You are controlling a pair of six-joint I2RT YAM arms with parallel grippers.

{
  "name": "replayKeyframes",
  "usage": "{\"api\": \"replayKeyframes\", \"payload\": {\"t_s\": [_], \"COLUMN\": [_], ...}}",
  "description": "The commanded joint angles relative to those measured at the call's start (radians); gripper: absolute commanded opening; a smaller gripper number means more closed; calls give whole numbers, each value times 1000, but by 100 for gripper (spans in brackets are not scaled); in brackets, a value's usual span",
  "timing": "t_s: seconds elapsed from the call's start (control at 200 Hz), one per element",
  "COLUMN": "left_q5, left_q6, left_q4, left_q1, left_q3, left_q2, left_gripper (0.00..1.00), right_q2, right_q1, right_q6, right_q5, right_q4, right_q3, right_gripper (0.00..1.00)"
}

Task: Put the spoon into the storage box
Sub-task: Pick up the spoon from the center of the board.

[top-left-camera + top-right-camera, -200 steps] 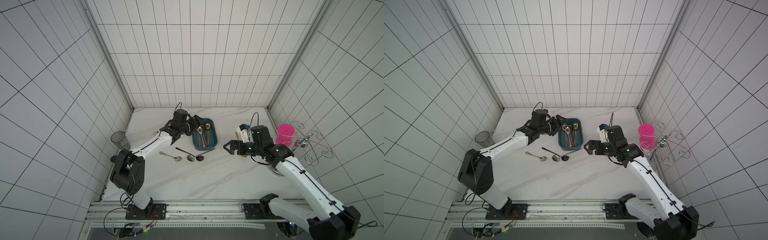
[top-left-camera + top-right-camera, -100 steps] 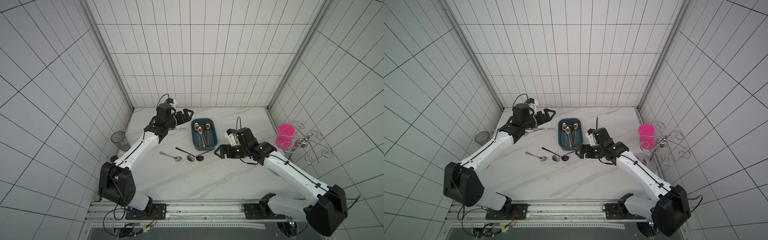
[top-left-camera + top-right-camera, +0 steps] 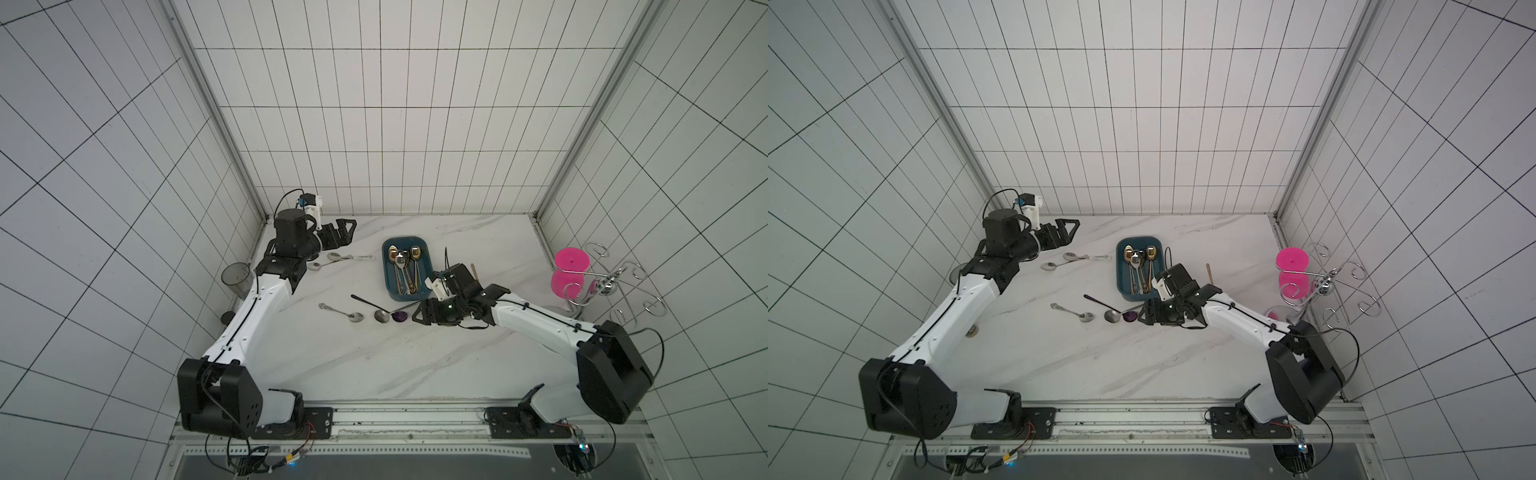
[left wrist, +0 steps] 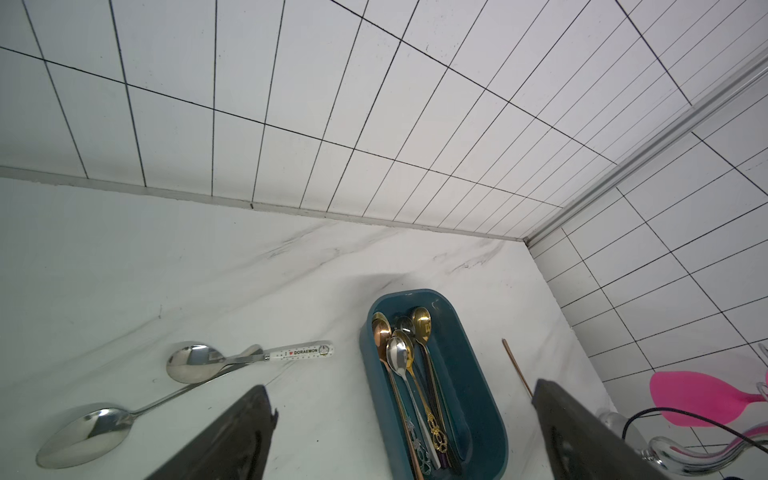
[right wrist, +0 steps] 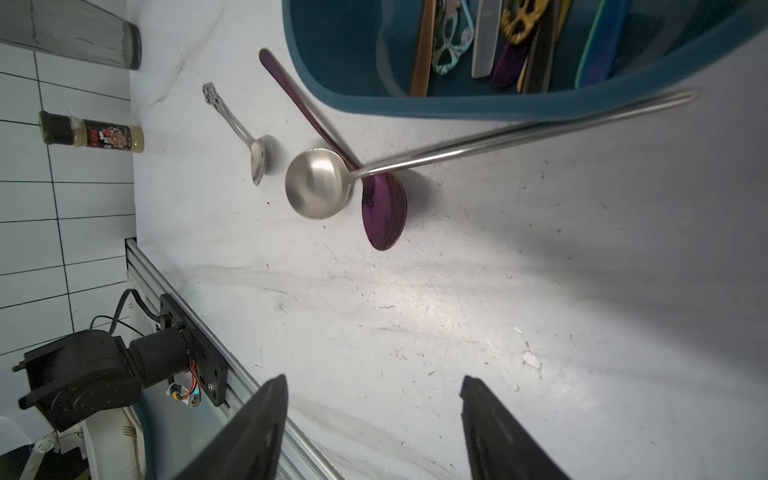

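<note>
Two jaws of the right gripper [image 5: 374, 378] stand apart with nothing between them, low over the worktop [image 3: 374, 365] and aimed at a purple spoon [image 5: 384, 212] just ahead. A round-bowled silver spoon [image 5: 318, 185] touches it. Its long handle seems to lie over the purple neck and runs off past the front end of the storage box [image 3: 385, 270]. The box sits toward the middle of the back edge, with several spoons already lying lengthwise inside. A small ornate spoon [image 5: 257, 160] lies apart, further toward the left edge. Near the back left corner the left gripper [image 3: 348, 227] hangs above two more spoons [image 3: 340, 257], spread wide and empty. The step in hand looks like the reach for a pick. Because the handles cross, the silver spoon is probably the better one to take first. Set the jaws square across the free stretch of its handle and come down nearly to the worktop, since the metal is thin. Stay clear of the box wall, and pinch firmly before lifting over the rim.
</note>
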Motion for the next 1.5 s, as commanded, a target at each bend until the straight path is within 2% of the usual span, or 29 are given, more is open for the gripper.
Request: {"api": "replayKeyframes", "payload": {"t_s": [0.0,0.21,0.33,0.725,1.089,1.299,1.494], "left_q5": [16,29,35,37,35,32,34], "left_q6": [48,31,32,22,23,21,18], "left_q4": [-11,11,22,23,27,33,32], "left_q1": [32,76,76,76,77,76,78], "left_q3": [-28,-58,-64,-56,-63,-66,-65], "left_q2": [-35,-53,-49,-39,-50,-48,-48], "left_gripper": [99,99,99,99,99,99,99], "right_q2": [45,142,205,283,354,360,362], "right_q1": [22,34,36,40,37,29,23], "right_q6": [9,26,28,96,124,147,170], "right_q5": [-18,-31,-54,-26,-13,1,10], "right_q4": [39,74,88,183,178,178,185], "right_q3": [23,54,88,123,178,170,153], "right_gripper": [66,58,50,50,46,39,25]}}
